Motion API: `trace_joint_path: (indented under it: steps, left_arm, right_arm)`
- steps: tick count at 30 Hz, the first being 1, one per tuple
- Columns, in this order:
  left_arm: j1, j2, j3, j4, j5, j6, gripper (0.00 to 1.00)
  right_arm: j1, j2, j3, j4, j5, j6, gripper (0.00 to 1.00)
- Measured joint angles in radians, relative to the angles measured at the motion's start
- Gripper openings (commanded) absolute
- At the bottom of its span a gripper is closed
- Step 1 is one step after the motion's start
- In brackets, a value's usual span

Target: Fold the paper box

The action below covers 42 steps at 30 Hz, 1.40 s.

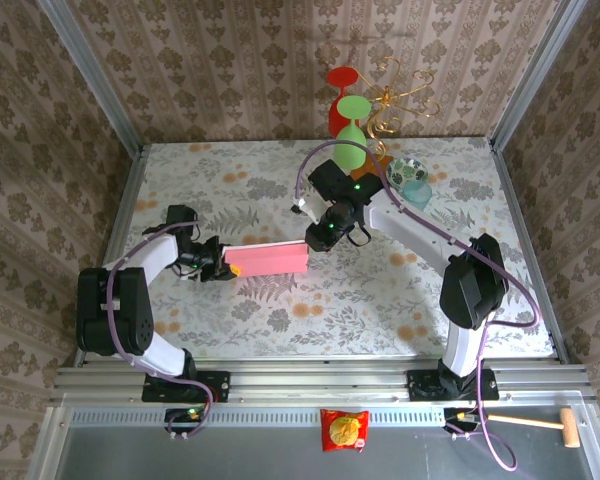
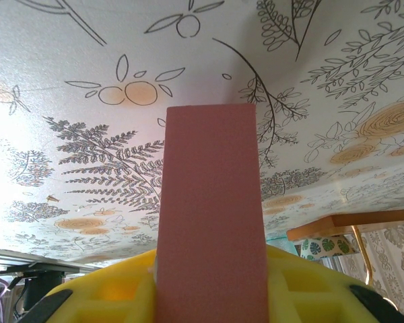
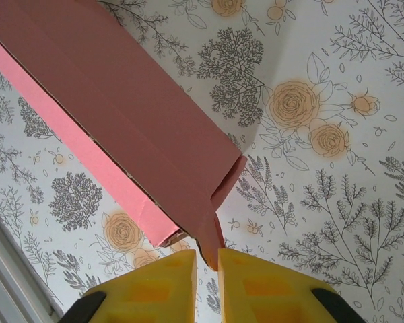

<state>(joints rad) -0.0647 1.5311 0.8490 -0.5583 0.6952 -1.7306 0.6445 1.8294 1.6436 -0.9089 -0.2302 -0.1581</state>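
Observation:
The pink paper box (image 1: 268, 259) hangs as a long flat shape between my two grippers, above the flowered tabletop (image 1: 230, 180). My left gripper (image 1: 220, 268) is shut on its left end; in the left wrist view the box (image 2: 212, 215) runs straight out from between the yellow fingers (image 2: 114, 296). My right gripper (image 1: 312, 243) is at the box's right end. In the right wrist view the box (image 3: 121, 101) slants down from the upper left, and a corner flap (image 3: 219, 225) is at the tips of that gripper's (image 3: 207, 259) yellow fingers.
A red glass (image 1: 343, 85), a green glass (image 1: 351, 148), a gold wire stand (image 1: 400, 100), a leaf-patterned bowl (image 1: 408, 170) and a teal cup (image 1: 417, 192) stand at the back, behind the right arm. A snack packet (image 1: 344, 430) and a wooden mallet (image 1: 540, 424) lie on the front ledge.

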Motion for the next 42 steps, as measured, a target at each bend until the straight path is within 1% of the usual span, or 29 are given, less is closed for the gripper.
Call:
trace_joint_path:
  steps: [2, 5, 7, 14, 34, 42]
  left_arm:
    - [0.000, 0.000, 0.000, 0.000, 0.000, 0.000, 0.18]
    - [0.000, 0.000, 0.000, -0.001, 0.000, 0.000, 0.18]
    - [0.000, 0.000, 0.000, -0.002, 0.000, 0.000, 0.18]
    - [0.000, 0.000, 0.000, -0.003, 0.000, 0.000, 0.18]
    - [0.002, 0.000, -0.013, 0.012, 0.005, -0.016, 0.17]
    - [0.002, 0.000, -0.013, 0.016, 0.006, -0.020, 0.17]
  right_arm:
    - [0.003, 0.000, 0.000, 0.000, 0.005, 0.006, 0.08]
    - [0.006, 0.000, 0.000, 0.001, 0.013, 0.014, 0.05]
    - [0.006, 0.000, 0.000, 0.001, 0.016, 0.021, 0.00]
    - [0.006, 0.000, 0.000, 0.013, 0.023, 0.074, 0.00]
    - [0.035, -0.009, -0.018, 0.038, 0.041, 0.414, 0.00]
    - [0.041, -0.007, -0.002, 0.017, 0.056, 0.496, 0.00]
